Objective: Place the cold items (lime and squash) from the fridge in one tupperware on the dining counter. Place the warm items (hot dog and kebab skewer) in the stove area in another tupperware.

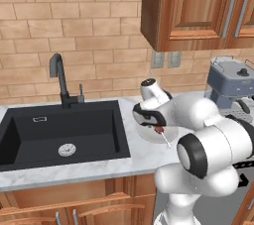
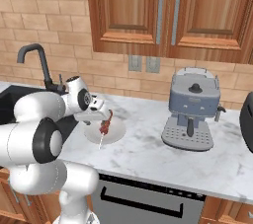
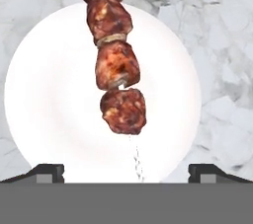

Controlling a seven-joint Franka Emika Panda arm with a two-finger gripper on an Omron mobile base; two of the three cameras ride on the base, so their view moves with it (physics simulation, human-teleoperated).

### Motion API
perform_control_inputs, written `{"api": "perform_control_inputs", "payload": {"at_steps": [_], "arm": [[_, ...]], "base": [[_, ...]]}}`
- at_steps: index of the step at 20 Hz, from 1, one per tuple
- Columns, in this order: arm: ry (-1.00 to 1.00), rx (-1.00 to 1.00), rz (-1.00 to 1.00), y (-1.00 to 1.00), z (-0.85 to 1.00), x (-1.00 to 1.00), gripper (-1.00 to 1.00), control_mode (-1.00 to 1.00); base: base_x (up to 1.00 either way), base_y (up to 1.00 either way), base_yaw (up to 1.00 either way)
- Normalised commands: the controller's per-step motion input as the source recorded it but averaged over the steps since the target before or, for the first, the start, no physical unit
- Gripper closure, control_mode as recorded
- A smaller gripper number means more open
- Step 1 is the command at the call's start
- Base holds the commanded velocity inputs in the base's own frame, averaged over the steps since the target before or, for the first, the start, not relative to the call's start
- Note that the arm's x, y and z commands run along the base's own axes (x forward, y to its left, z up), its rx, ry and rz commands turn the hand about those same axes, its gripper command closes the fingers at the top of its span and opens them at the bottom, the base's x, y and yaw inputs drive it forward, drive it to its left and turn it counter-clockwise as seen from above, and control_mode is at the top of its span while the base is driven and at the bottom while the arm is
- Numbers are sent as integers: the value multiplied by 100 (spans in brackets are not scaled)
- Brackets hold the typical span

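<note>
Kebab skewer (image 3: 114, 55), bearing browned, charred meat chunks threaded in a row on a thin pale stick whose bare end projects past the last chunk, is shown lying across a round white plate (image 3: 44, 109) on the marble counter (image 2: 148, 154). The plate is placed just right of the black sink (image 1: 59, 135), whose dark faucet (image 1: 59, 78) stands at the back against the brick wall. Farther right on the counter, well apart from the plate, a blue-grey coffee machine (image 2: 192, 107) is seen below the wooden wall cabinets (image 2: 163, 11). The gripper (image 3: 126, 171) is held directly above the plate, its jaws spread wide, with one dark fingertip (image 3: 47, 172) at each side of the skewer's bare end and nothing held between them. In both base views the plate and skewer are partly hidden by the white arm (image 1: 198, 135).
</note>
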Motion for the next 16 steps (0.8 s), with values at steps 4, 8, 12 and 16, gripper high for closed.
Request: {"api": "perform_control_inputs", "payload": {"at_steps": [4,8,12,16], "arm": [[-10,1,0,-17,-7,3,-100,-100],[-11,0,0,-7,-1,9,-100,-100],[-7,0,0,2,-6,38,-100,-100],[0,0,0,6,-12,70,-100,-100]], "base": [[0,0,0],[0,0,0],[0,0,0],[0,0,0]]}}
